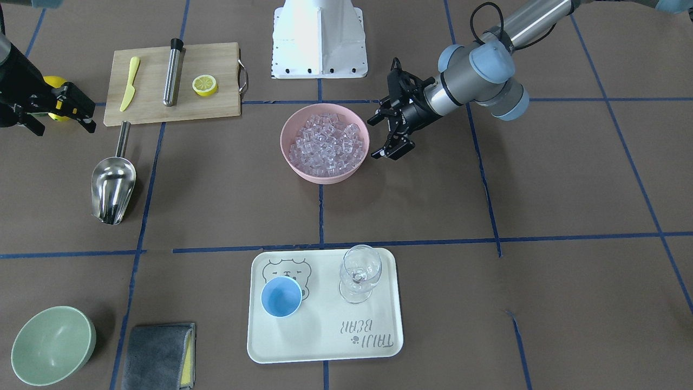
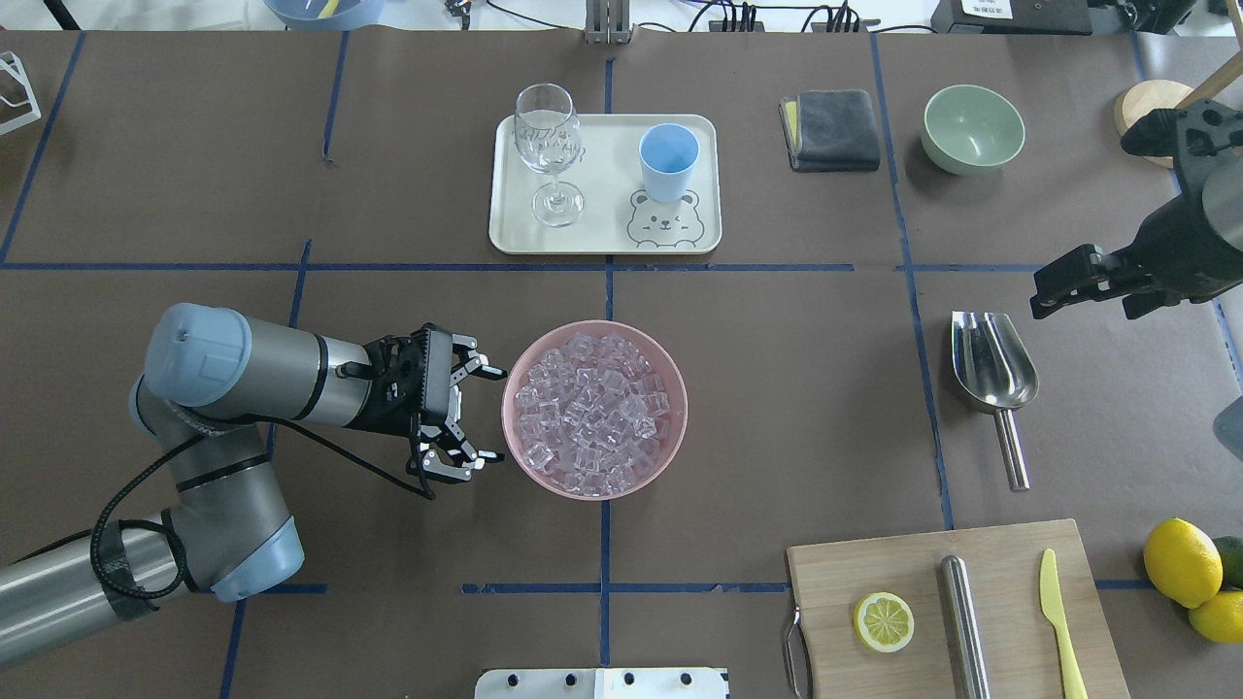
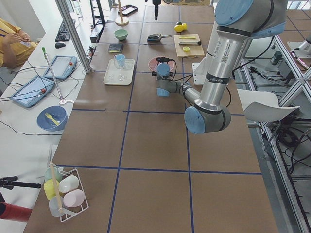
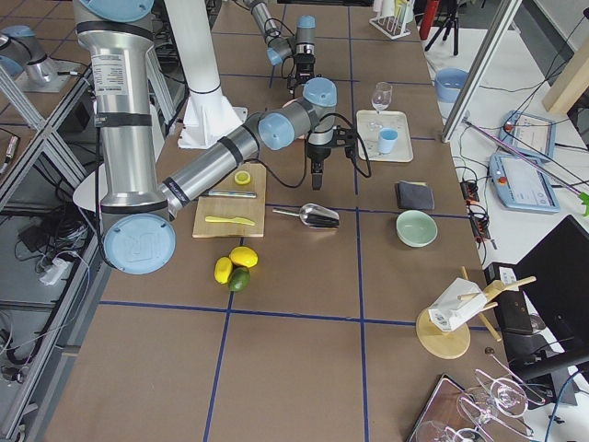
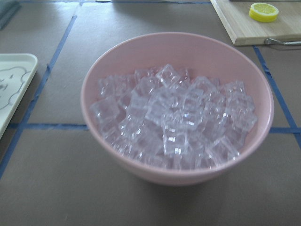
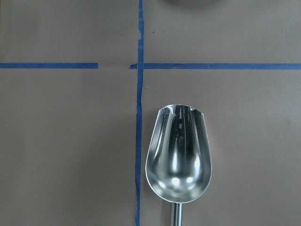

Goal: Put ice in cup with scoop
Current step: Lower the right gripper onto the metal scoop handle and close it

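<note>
Pickup step, scoop (image 2: 992, 364) not yet gripped: flat on surface, well to robot's right of pink bowl (image 2: 594, 490). Right gripper (image 1: 66, 130) above it, fingers apparently spread, empty. Left gripper (image 2: 497, 415) just beside bowl, fingers released. Ice (image 2: 592, 408) in bowl; cup (image 2: 668, 160) beyond bowl, empty. Next, likely: descend, clamp rod handle.

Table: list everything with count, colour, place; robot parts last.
ice: many, clear, in the pink bowl
pink bowl: one, pink, table centre
cup: one, light blue, on the tray
stemmed glass: one, clear, on the tray
tray: one, cream, far centre
scoop: one, steel, flat on the table, robot's right
cutting board: one, wood, near right
lemon half: one, yellow, on the board
steel cylinder: one, silver, on the board
knife: one, yellow, on the board
lemons: two, yellow, right of the board
lime: one, green, with the lemons
green bowl: one, pale green, far right
cloth: one, grey, beside the green bowl
left pincer: one, black, open beside the pink bowl
right pincer: one, black, open near the scoop
</note>
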Motion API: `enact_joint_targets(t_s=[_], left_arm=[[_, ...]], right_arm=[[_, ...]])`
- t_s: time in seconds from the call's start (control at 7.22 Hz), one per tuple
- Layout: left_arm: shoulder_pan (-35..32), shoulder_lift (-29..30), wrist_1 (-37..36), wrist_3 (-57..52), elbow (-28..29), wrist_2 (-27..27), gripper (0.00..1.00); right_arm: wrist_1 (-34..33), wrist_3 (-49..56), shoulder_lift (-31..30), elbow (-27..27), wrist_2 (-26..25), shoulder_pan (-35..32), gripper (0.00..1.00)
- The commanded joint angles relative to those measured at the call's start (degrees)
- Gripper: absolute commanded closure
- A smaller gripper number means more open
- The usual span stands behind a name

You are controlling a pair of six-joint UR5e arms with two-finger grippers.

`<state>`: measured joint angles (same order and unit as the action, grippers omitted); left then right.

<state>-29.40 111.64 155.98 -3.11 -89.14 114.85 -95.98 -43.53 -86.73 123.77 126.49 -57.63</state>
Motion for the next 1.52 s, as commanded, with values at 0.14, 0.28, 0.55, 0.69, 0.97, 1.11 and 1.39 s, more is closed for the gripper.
enact_joint_targets(t_s=[0.14,0.28,0.55,0.69,0.97,1.11,1.39], left_arm=[[0.48,-2.65,-0.06,0.03,0.2,-4.19,0.0],[0.48,-2.65,-0.06,0.03,0.2,-4.1,0.0],[0.48,-2.48,-0.24,0.12,-0.15,-3.84,0.0],[0.4,-2.48,-0.41,0.12,-0.15,-3.75,0.0],[0.48,-2.57,-0.33,0.03,-0.07,-3.67,0.0],[0.48,-2.48,-0.32,0.03,-0.15,-3.32,0.0],[0.31,-2.57,-0.24,0.03,-0.42,-3.23,0.0]], right_arm=[[1.74,-1.12,-0.63,0.5,-0.46,1.72,0.0],[7.41,-2.25,-4.9,0.33,-0.55,2.6,0.0],[28.74,-19.05,-10.64,-3.6,-5.52,9.24,0.0],[28.83,-20.7,-10.92,-4.06,-9.99,13.46,0.01],[30.04,-23.68,-14.41,-5.38,-16.24,18.57,0.01],[32.24,-30.49,-14.61,-5.21,-22.11,22.61,0.05],[32.69,-39.06,-15.22,-5.3,-34.6,30.52,0.12]])
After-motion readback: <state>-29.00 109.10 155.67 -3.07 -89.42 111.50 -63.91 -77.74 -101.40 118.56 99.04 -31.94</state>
